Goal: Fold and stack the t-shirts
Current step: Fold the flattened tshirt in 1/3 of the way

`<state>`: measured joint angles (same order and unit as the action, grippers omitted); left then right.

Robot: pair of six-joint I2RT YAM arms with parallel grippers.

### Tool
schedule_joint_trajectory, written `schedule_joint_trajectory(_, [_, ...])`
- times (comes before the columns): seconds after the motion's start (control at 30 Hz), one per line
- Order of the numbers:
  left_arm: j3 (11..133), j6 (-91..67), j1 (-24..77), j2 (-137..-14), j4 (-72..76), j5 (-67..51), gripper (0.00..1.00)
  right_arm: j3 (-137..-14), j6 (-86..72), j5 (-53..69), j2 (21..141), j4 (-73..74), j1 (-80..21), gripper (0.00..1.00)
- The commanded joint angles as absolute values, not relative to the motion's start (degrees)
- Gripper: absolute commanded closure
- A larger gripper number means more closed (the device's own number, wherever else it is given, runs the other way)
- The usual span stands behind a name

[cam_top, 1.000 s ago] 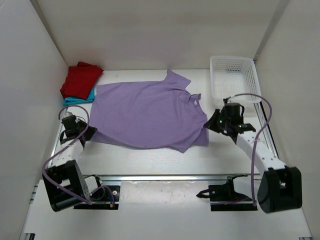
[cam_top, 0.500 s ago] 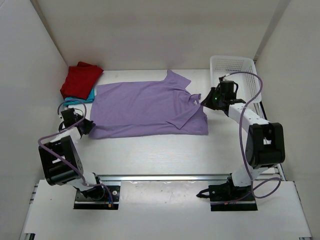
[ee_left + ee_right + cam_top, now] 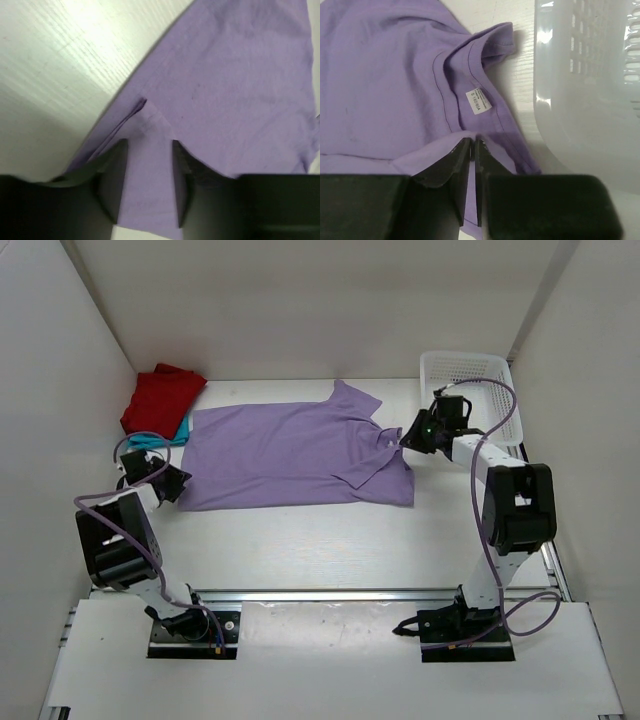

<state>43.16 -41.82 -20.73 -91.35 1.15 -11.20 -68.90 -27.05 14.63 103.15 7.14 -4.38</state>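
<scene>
The pale lilac t-shirt [image 3: 290, 455] lies mid-table, folded once so its front part covers the part next to it. My left gripper [image 3: 172, 483] sits at the shirt's left edge. In the left wrist view it [image 3: 148, 145] is open, with lilac cloth [image 3: 240, 75] lying flat between the fingers. My right gripper [image 3: 407, 436] is at the collar end. In the right wrist view it [image 3: 473, 141] shows a narrow slit between its jaws, with the folded edge of the shirt [image 3: 380, 75] resting against the tips. The dark red t-shirt [image 3: 162, 397] lies folded on the teal t-shirt [image 3: 165, 437] at the far left.
A white mesh basket [image 3: 468, 358] stands at the far right, close beside the right gripper; its wall [image 3: 580, 100] fills the right of the right wrist view. White walls enclose the table on three sides. A rail runs along the near edge.
Both arms swung away from me, carrying the shirt's near edge over onto its middle. The left jaws have opened and the right jaws have parted slightly.
</scene>
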Motion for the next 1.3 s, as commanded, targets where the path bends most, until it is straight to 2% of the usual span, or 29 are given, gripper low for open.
schedule_joint_trajectory(0.0, [43.4, -42.8, -22.8, -89.1, 2.9, -13.7, 0.46, -71.6, -26.2, 15.6, 101.6, 4.0, -4.7, 0.84])
schedule_joint_trajectory(0.03, [43.2, -42.7, -22.8, -86.7, 3.4, -12.7, 0.43, -71.8, -26.1, 15.5, 100.7, 4.7, -4.4, 0.80])
schedule_joint_trajectory(0.07, [42.7, -42.5, -22.4, -85.6, 3.4, -12.5, 0.35, -71.1, -26.2, 15.4, 99.1, 4.3, -4.7, 0.71])
schedule_joint_trajectory(0.1, [42.1, -41.9, -22.5, -83.3, 2.6, -11.4, 0.31, -70.3, -26.0, 14.5, 96.7, 4.4, -5.0, 0.65])
schedule_joint_trajectory(0.2, [37.6, -42.7, -20.9, -77.5, 2.6, -11.8, 0.33, -62.3, -26.9, 11.6, 88.5, 1.9, -5.5, 0.60])
schedule_joint_trajectory(0.23, [36.2, -43.1, -20.7, -75.1, 3.3, -12.0, 0.41, -57.3, -27.8, 11.1, 86.6, 0.4, -6.2, 0.65])
schedule_joint_trajectory(0.27, [32.8, -44.1, -20.9, -74.1, 3.7, -13.2, 0.46, -54.5, -28.5, 10.6, 83.1, -1.6, -6.2, 0.80])
schedule_joint_trajectory(0.3, [30.0, -44.4, -20.8, -71.8, 4.7, -14.1, 0.52, -48.4, -30.0, 10.3, 79.4, -4.1, -6.4, 0.87])
schedule_joint_trajectory(0.33, [28.5, -44.2, -20.7, -70.1, 5.1, -14.3, 0.55, -42.1, -31.8, 10.3, 77.4, -6.7, -6.3, 0.99])
schedule_joint_trajectory(0.4, [24.3, -44.3, -20.7, -68.6, 5.4, -15.6, 0.67, -34.6, -33.1, 10.0, 72.1, -9.7, -5.7, 1.00])
schedule_joint_trajectory(0.43, [22.6, -45.0, -20.9, -68.4, 6.1, -16.3, 0.67, -31.3, -33.2, 9.1, 70.6, -9.8, -4.9, 0.99])
schedule_joint_trajectory(0.47, [22.0, -45.1, -20.6, -68.5, 7.3, -17.0, 0.67, -28.9, -32.8, 9.9, 70.2, -9.8, -3.6, 0.93])
schedule_joint_trajectory(0.5, [21.8, -45.5, -20.2, -69.1, 7.3, -17.0, 0.66, -28.3, -32.6, 11.7, 70.1, -10.5, -3.1, 0.83])
schedule_joint_trajectory(0.53, [22.1, -45.5, -19.3, -69.9, 7.1, -16.7, 0.64, -27.3, -32.3, 13.3, 70.4, -9.7, -2.2, 0.80])
schedule_joint_trajectory(0.6, [22.1, -46.2, -19.3, -71.8, 7.6, -16.7, 0.57, -26.5, -32.0, 13.0, 70.7, -9.8, -3.7, 0.63])
schedule_joint_trajectory(0.7, [21.1, -48.3, -20.3, -75.8, 10.9, -19.9, 0.52, -24.7, -32.8, 12.7, 72.4, -11.7, -3.8, 0.53])
schedule_joint_trajectory(0.8, [22.1, -48.6, -19.4, -78.9, 11.2, -18.2, 0.45, -24.1, -34.2, 15.6, 75.8, -14.3, -1.5, 0.51])
schedule_joint_trajectory(0.87, [22.9, -49.2, -18.4, -80.2, 11.7, -17.7, 0.43, -24.2, -34.4, 15.5, 77.9, -16.5, -1.1, 0.52])
schedule_joint_trajectory(0.97, [23.6, -49.7, -17.7, -81.9, 12.6, -16.8, 0.50, -25.4, -35.2, 16.7, 82.1, -18.0, -0.8, 0.63])
schedule_joint_trajectory(1.03, [24.1, -49.4, -17.8, -83.0, 12.8, -16.6, 0.61, -25.7, -35.9, 18.0, 84.4, -19.2, -0.5, 0.80])
schedule_joint_trajectory(1.07, [24.7, -49.2, -17.4, -83.4, 12.8, -16.3, 0.63, -25.8, -36.7, 18.1, 84.7, -20.5, -0.1, 0.84])
schedule_joint_trajectory(1.13, [25.2, -49.3, -17.0, -84.7, 12.9, -17.0, 0.78, -24.9, -37.7, 18.9, 84.9, -22.5, -0.2, 0.98])
schedule_joint_trajectory(1.27, [27.0, -48.6, -16.0, -86.0, 11.4, -16.8, 0.97, -23.4, -38.7, 16.9, 79.7, -19.5, -0.1, 1.00])
